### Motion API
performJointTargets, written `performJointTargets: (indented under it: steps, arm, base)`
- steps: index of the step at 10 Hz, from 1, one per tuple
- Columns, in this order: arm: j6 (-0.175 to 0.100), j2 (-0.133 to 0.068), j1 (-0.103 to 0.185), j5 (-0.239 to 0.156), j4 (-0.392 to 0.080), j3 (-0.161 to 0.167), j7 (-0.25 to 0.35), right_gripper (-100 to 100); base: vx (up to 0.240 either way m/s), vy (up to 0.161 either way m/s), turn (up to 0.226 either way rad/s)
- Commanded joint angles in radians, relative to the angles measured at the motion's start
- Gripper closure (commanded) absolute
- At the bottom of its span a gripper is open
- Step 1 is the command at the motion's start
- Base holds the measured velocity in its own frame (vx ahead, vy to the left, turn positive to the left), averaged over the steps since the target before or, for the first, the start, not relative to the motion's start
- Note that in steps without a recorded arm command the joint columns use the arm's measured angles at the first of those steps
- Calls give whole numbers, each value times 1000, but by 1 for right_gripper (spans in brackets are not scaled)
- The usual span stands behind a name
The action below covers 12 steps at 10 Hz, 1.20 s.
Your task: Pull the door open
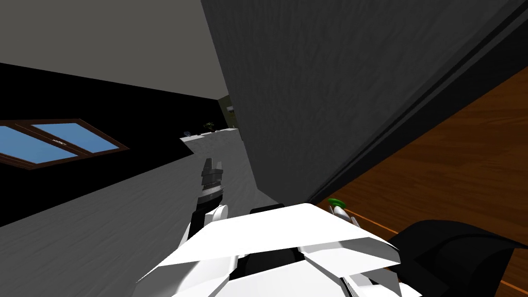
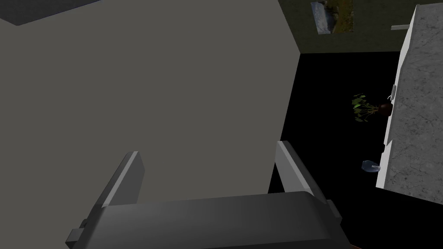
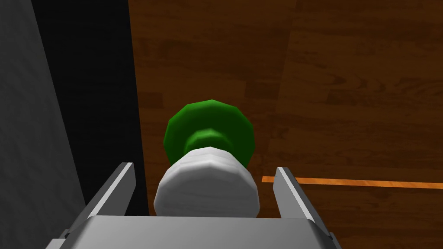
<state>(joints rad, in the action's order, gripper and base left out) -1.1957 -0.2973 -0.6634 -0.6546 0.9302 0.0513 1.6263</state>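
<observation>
Right end effector [image 3: 204, 167] stands apart around the knob [image 3: 207, 190]; it looks rigid, smooth, maybe slippery: clamp its white head squarely.

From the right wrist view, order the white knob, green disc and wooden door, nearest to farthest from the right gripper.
1. white knob, between the fingers of the right gripper
2. green disc, just behind it
3. wooden door, beyond the disc

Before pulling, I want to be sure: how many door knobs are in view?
1: the white knob on a green base, between the fingers of the open right pincer. Others may be hidden.
</observation>
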Motion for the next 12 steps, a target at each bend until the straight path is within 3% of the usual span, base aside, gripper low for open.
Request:
performJointTargets:
  steps: [1,2,3,8,12]
  arm:
    - [30,-6,11,-15,11,-16,-3,-100]
    - [12,-3,11,-8,-5,-8,1,-100]
    - [12,-3,11,-8,-5,-8,1,100]
    - [12,-3,11,-8,-5,-8,1,100]
    - [-7,-23,11,25,-7,27,18,100]
  base:
    - [-12,-1,94]
    - [-5,-2,17]
    - [1,-1,-18]
    - [0,0,0]
    - [-132,74,9]
